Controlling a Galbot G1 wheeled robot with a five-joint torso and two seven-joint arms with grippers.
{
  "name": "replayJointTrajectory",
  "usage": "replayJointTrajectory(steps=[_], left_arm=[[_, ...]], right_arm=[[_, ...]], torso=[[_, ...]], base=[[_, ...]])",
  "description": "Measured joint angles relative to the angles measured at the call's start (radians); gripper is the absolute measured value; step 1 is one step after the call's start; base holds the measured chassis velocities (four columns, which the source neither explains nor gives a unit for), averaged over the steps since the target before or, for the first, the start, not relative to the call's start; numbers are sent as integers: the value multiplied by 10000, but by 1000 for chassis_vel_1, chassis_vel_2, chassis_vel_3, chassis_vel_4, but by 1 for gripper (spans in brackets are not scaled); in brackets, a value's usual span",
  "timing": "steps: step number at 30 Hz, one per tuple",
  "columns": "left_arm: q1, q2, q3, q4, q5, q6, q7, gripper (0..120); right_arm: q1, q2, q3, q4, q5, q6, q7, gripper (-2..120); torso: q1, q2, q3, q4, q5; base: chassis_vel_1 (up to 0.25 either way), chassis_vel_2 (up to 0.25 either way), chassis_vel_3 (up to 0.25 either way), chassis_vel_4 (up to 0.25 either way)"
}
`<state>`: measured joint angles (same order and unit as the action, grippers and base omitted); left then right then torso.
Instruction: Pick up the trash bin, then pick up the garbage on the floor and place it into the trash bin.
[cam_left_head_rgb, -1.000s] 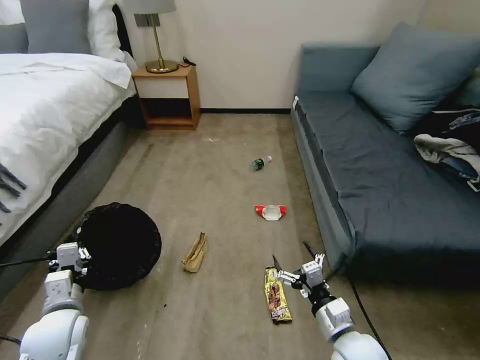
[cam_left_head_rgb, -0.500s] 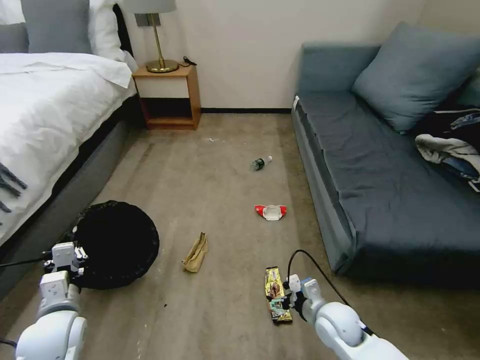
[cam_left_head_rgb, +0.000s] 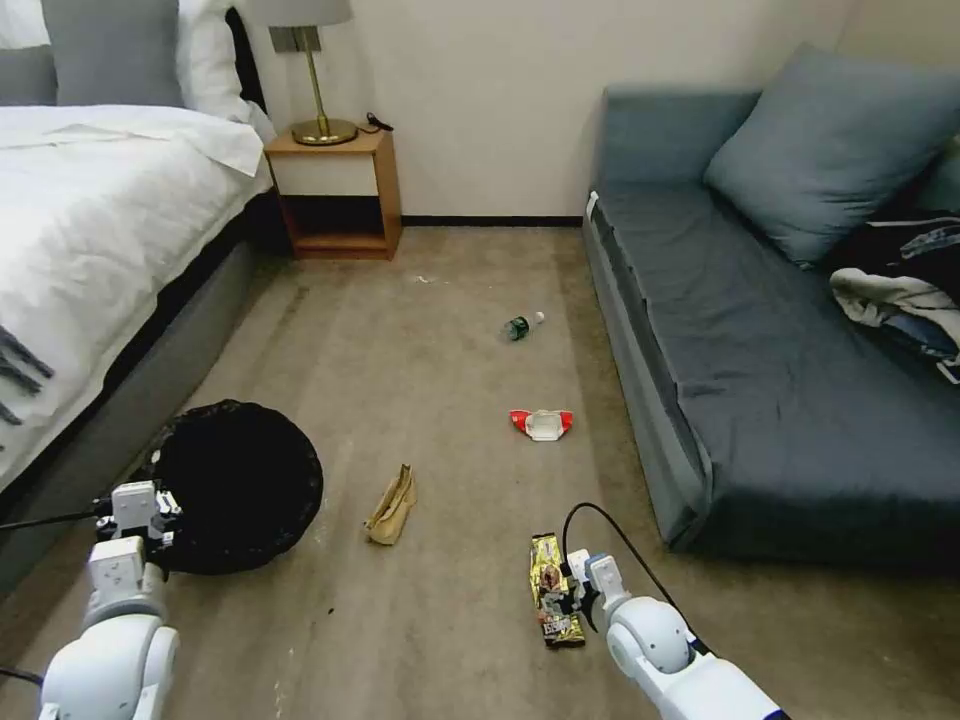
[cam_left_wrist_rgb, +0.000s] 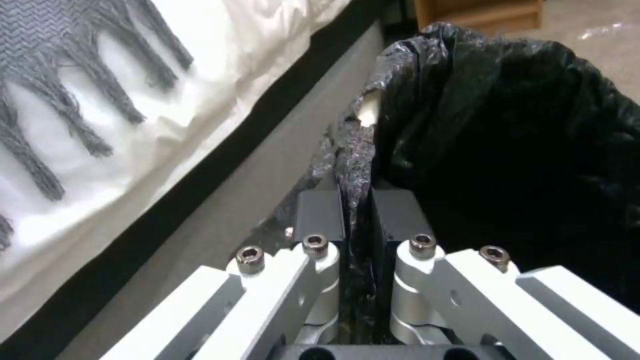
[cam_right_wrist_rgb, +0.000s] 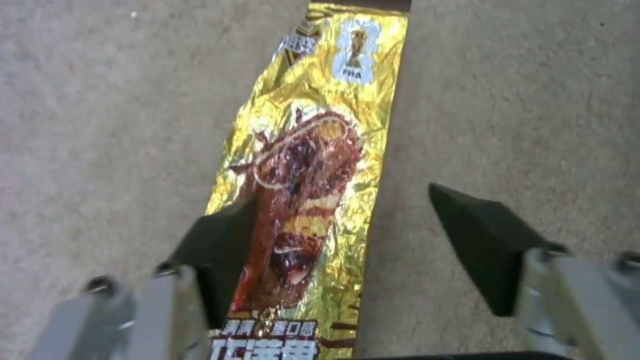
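The trash bin (cam_left_head_rgb: 240, 480), lined with a crinkled black bag, sits low at the left beside the bed. My left gripper (cam_left_head_rgb: 135, 505) is shut on the bag's rim, which is pinched between the pads (cam_left_wrist_rgb: 320, 212) in the left wrist view, with the bin (cam_left_wrist_rgb: 507, 150) just beyond. The garbage lies on the carpet: a yellow-brown snack wrapper (cam_left_head_rgb: 546, 572), a tan paper bag (cam_left_head_rgb: 392, 507), a red-and-white packet (cam_left_head_rgb: 540, 424) and a green bottle (cam_left_head_rgb: 522, 325). My right gripper (cam_left_head_rgb: 572, 590) hangs open low over the wrapper (cam_right_wrist_rgb: 313, 165), one finger (cam_right_wrist_rgb: 220, 250) over it, the other (cam_right_wrist_rgb: 487, 245) over carpet.
A bed (cam_left_head_rgb: 90, 230) runs along the left and a wooden nightstand (cam_left_head_rgb: 335, 190) with a lamp stands at the back. A blue sofa (cam_left_head_rgb: 780, 360) with bundled clothes (cam_left_head_rgb: 900, 290) lines the right. A black cable (cam_left_head_rgb: 600, 515) loops above my right wrist.
My right arm has dropped and turned down over the snack wrapper, its open fingers now straddling it. The left gripper keeps its hold on the bin.
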<state>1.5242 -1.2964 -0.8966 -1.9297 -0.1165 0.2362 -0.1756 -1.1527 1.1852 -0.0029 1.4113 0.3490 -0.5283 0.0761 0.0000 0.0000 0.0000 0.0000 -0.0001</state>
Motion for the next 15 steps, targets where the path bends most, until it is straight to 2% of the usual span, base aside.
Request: replayJointTrajectory(steps=[1, 4, 6, 10, 11, 12, 15], left_arm=[[0, 0, 0, 0, 0, 0, 0, 7], [31, 1, 0, 2, 4, -32, 4, 7], [41, 0, 0, -2, 6, -36, 6, 7], [114, -3, -10, -71, 11, -65, 6, 7], [114, -3, -10, -71, 11, -65, 6, 7], [131, -3, -19, -76, 11, -78, 6, 7], [150, -13, -24, -76, 13, -100, 6, 7]], right_arm=[[0, 0, 0, 0, 0, 0, 0, 70], [-75, 46, -17, -23, -247, 101, 4, 54], [-82, 52, -17, -27, -278, 113, 4, 51], [-192, 73, -20, -86, -582, 209, -9, 30], [-192, 73, -20, -86, -582, 209, -9, 30], [-218, 74, -22, -108, -658, 242, -12, 23], [-238, 78, -23, -174, -794, 330, -18, 13]], torso=[[0, 0, 0, 0, 0], [-1, 0, 0, 0, 0], [0, 0, 0, 0, 0], [-1, 0, 0, 0, 1], [-1, 0, 0, 0, 1], [0, 0, 0, 0, 1], [-1, 0, 0, 0, 1]], base=[[0, 0, 0, 0], [0, 0, 0, 0], [0, 0, 0, 0], [0, 0, 0, 0], [0, 0, 0, 0], [0, 0, 0, 0], [0, 0, 0, 0]])
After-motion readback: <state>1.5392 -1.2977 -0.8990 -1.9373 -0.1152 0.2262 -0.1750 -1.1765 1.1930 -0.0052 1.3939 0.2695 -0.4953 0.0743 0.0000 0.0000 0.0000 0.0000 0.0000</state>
